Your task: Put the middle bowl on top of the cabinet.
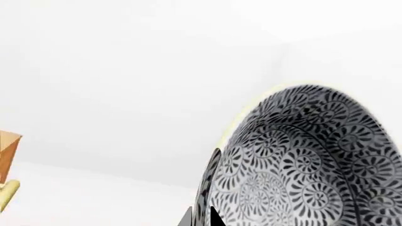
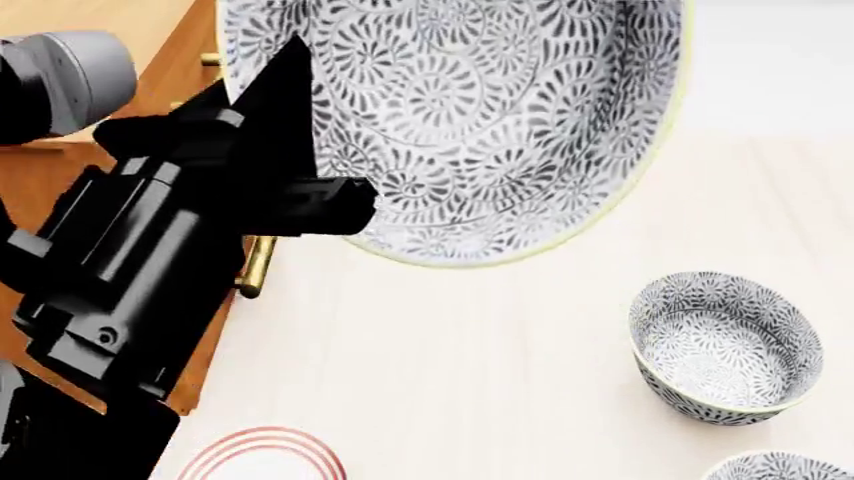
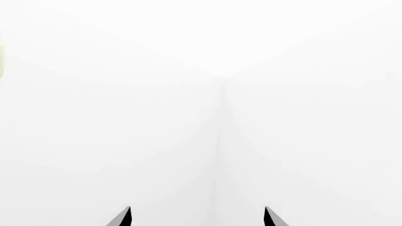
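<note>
Left gripper: clamped on the rim of the middle bowl, lifted off the counter, at 12 o'clock in head view.
Right gripper: spread wide, two tips apart, nothing between them.
Cabinet: at 10 o'clock, behind the left arm, brass handle showing.
Second bowl: at 4 o'clock, on the counter.
Third bowl: 5 o'clock edge.
Red-ringed plate: at 7 o'clock.
Middle bowl look: tilted, grey-black floral, pale rim.

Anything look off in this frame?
Only the middle bowl: held up in the left tool by its rim, tipped steeply on its side beside the cabinet. The other bowls sit upright on the table.
</note>
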Robot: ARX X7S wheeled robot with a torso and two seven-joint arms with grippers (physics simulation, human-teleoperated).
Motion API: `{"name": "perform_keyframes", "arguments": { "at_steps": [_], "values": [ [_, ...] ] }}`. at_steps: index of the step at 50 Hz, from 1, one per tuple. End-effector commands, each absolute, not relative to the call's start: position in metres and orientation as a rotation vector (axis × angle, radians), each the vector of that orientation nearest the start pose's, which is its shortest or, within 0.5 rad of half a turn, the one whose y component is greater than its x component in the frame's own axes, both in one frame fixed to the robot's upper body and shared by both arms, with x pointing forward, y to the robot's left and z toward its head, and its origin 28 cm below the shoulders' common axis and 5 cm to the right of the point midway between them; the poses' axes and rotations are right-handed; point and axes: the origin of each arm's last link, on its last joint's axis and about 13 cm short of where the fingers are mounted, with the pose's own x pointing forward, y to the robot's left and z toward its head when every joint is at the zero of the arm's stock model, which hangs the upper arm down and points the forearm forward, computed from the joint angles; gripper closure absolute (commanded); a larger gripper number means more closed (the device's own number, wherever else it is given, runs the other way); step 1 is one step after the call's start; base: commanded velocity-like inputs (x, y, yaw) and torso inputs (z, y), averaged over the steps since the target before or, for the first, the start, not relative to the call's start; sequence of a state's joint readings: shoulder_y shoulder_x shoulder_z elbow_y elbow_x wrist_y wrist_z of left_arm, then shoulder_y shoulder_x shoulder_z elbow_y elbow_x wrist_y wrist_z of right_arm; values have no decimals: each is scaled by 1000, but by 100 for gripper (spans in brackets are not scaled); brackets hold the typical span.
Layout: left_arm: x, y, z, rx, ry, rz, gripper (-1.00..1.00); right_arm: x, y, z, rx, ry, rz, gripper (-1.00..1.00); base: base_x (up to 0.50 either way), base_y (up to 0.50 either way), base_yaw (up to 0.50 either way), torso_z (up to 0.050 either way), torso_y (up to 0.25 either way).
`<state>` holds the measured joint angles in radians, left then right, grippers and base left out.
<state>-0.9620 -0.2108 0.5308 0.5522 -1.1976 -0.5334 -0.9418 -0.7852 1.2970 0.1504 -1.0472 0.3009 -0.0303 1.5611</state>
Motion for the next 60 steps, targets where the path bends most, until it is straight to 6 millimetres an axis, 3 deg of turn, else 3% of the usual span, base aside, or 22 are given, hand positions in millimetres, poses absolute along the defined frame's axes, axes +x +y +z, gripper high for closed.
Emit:
{"name": "perform_keyframes", "arguments": {
  "at_steps": [1, 8, 15, 22, 36, 48, 60],
  "values": [
    [221, 132, 375, -369, -462, -424, 100, 94, -163, 184, -284, -559, -535, -100, 0, 0, 0, 48, 168],
    [216, 134, 403, -377, -449, -535, 100, 98, -163, 188, -281, -561, -528, -100, 0, 0, 0, 50, 131],
    [221, 135, 422, -378, -396, -463, 100, 101, -162, 190, -280, -564, -522, -100, 0, 0, 0, 29, 66],
    [243, 137, 435, -462, -235, -304, 100, 102, -163, 191, -279, -568, -527, -100, 0, 0, 0, 0, 0],
    [275, 143, 451, -630, -74, -17, 100, 101, -163, 191, -279, -570, -528, -100, 0, 0, 0, 0, 0],
    [322, 157, 438, -757, 120, 210, 100, 99, -164, 190, -280, -571, -528, -100, 0, 0, 0, 0, 0],
    [352, 169, 425, -745, 175, 316, 100, 98, -164, 189, -284, -568, -534, -100, 0, 0, 0, 0, 0]
  ]
}}
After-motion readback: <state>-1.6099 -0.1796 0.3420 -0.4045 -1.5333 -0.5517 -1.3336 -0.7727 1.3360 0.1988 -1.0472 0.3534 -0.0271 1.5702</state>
